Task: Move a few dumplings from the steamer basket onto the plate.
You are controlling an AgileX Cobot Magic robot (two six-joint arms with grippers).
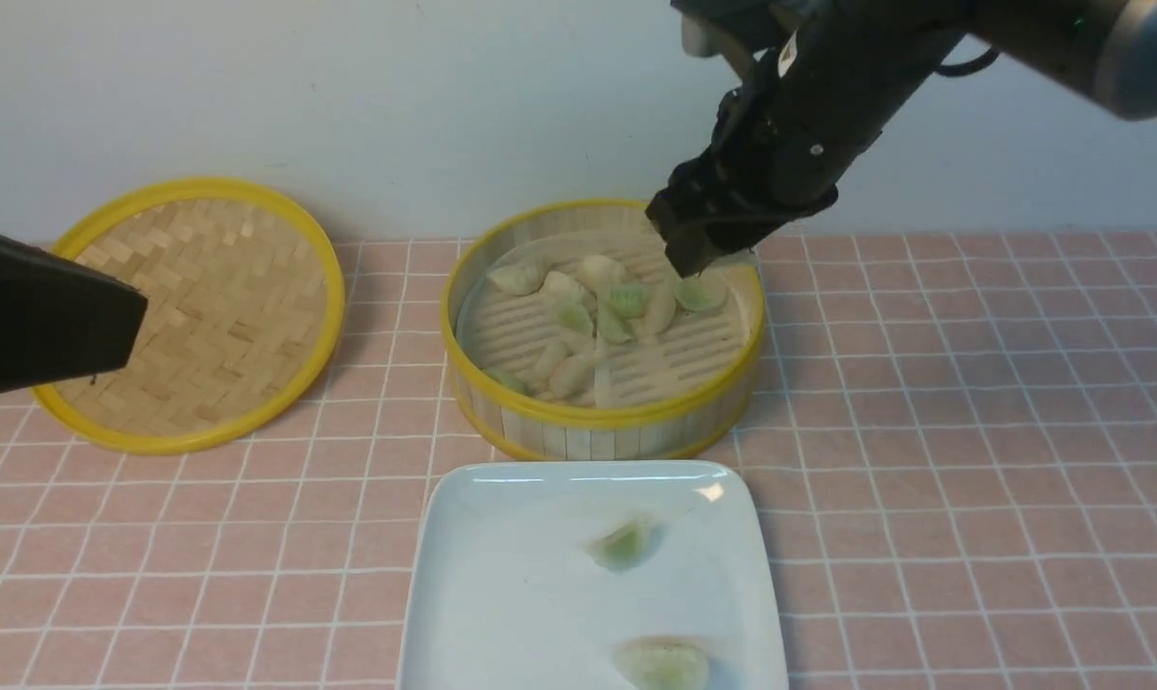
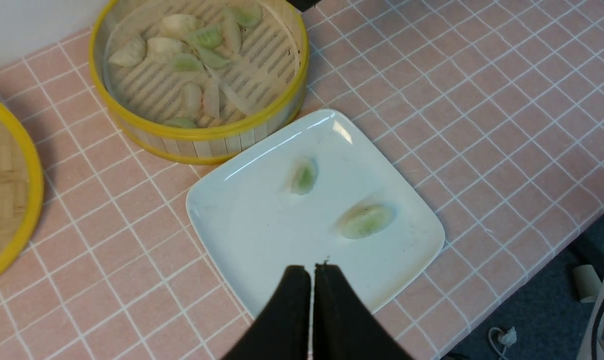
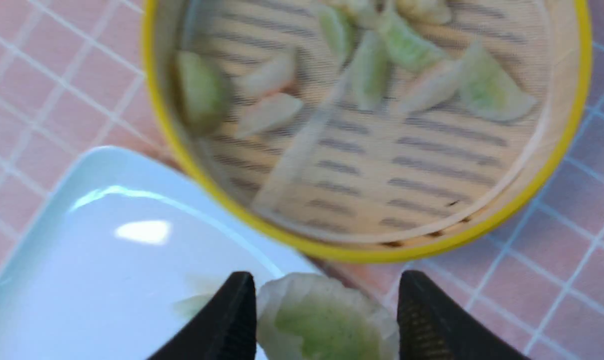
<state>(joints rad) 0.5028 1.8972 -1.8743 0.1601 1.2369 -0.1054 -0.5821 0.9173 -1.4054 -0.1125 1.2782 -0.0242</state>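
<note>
The steamer basket (image 1: pixel 601 419) stands mid-table with several dumplings (image 1: pixel 578 316) on its slatted floor. My right gripper (image 1: pixel 697 271) hangs over the basket's right side, shut on a green-tinted dumpling (image 3: pixel 327 322) that fills the gap between its fingers (image 3: pixel 231 315). Another dumpling (image 1: pixel 701 291) shows just under the fingertips in the front view. The white plate (image 1: pixel 501 594) lies in front of the basket with two greenish dumplings (image 1: pixel 624 543) (image 1: pixel 662 663) on it. My left gripper (image 2: pixel 312 270) is shut and empty, hovering high to the left of the plate.
The flat woven lid (image 1: pixel 195 316) with its yellow rim lies left of the basket, partly behind my left arm (image 1: pixel 51 316). A pale wall runs along the back of the pink tiled table. The table's edge (image 2: pixel 542 260) and the floor below show in the left wrist view.
</note>
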